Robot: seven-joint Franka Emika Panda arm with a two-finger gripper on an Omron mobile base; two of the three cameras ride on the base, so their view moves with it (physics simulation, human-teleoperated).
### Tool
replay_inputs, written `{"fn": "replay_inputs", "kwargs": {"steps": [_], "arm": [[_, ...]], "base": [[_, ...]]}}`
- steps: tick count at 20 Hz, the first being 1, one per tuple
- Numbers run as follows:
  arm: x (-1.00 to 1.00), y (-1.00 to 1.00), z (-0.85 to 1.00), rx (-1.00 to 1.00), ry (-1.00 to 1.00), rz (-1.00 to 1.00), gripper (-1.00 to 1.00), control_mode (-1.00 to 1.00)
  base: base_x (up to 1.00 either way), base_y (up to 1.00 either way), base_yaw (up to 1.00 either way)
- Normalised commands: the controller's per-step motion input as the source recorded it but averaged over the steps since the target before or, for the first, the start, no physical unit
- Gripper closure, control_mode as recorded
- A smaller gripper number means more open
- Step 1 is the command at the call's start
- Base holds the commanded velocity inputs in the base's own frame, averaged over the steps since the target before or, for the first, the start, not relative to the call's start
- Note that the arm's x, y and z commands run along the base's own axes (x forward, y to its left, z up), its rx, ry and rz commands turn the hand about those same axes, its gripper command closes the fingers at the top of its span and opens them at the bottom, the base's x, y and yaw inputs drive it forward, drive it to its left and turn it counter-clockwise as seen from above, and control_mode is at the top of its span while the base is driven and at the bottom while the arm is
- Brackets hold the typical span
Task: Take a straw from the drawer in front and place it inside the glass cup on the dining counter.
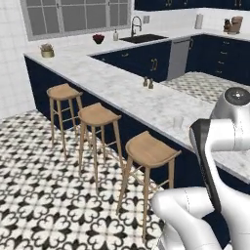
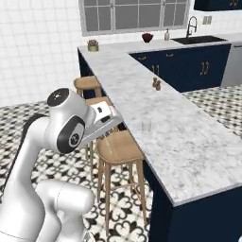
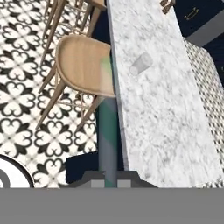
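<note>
My gripper (image 3: pixel 107 183) is shut on the straw (image 3: pixel 107 131), a translucent green-grey tube that runs up from between the fingertips across the counter's edge. The glass cup (image 3: pixel 141 64) stands upright on the dining counter (image 3: pixel 166 122), beyond and to the right of the straw's tip, apart from it. In the right base view my hand (image 2: pixel 104 117) hovers over the nearest stool, left of the glass cup (image 2: pixel 146 125) and just off the dining counter (image 2: pixel 189 137). The left base view shows the glass cup (image 1: pixel 178 122) near the dining counter's (image 1: pixel 117 90) front edge. The drawer is out of view.
Three round wooden stools (image 1: pixel 149 149) line the counter's floor side; the nearest stool (image 3: pixel 81 65) is under my hand. Two small brown shakers (image 2: pixel 156 84) stand farther along the marble. A sink and tap (image 1: pixel 141 36) sit on the back worktop.
</note>
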Motion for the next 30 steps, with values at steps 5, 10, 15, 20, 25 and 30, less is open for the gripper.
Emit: {"fn": "replay_inputs", "kwargs": {"steps": [5,10,15,20,25,30], "arm": [[0.0,0.0,0.0,0.0,0.0,0.0,1.0,1.0],[0.0,0.0,0.0,0.0,0.0,0.0,1.0,1.0],[0.0,0.0,0.0,0.0,0.0,0.0,1.0,1.0],[0.0,0.0,0.0,0.0,0.0,0.0,1.0,1.0],[0.0,0.0,0.0,0.0,0.0,0.0,1.0,1.0],[0.0,0.0,0.0,0.0,0.0,0.0,1.0,1.0]], "base": [[0.49,0.82,-0.48],[0.39,0.71,-0.47],[0.61,0.07,-0.43],[0.48,0.25,-0.43],[0.5,0.41,-0.5],[0.57,0.55,-0.52]]}}
